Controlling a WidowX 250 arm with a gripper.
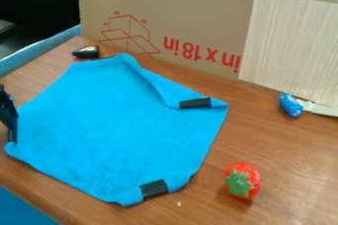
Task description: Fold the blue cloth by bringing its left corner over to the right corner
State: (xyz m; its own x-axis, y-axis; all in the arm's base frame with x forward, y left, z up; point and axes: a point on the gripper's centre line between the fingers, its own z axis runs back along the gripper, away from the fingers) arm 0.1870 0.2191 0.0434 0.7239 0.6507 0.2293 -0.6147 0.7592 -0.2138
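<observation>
Where the end effector [11, 138] adjoins it, blue cloth [109, 125] stretches longest sideways.

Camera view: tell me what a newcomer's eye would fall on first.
Probably the bright blue cloth, spread across the left and middle of the wooden table, with a fold along its upper right edge. Next, likely the red toy strawberry with its green leaves, lying to the right of the cloth's lower corner. The cardboard panel with upside-down red print, standing behind, might come third.
</observation>
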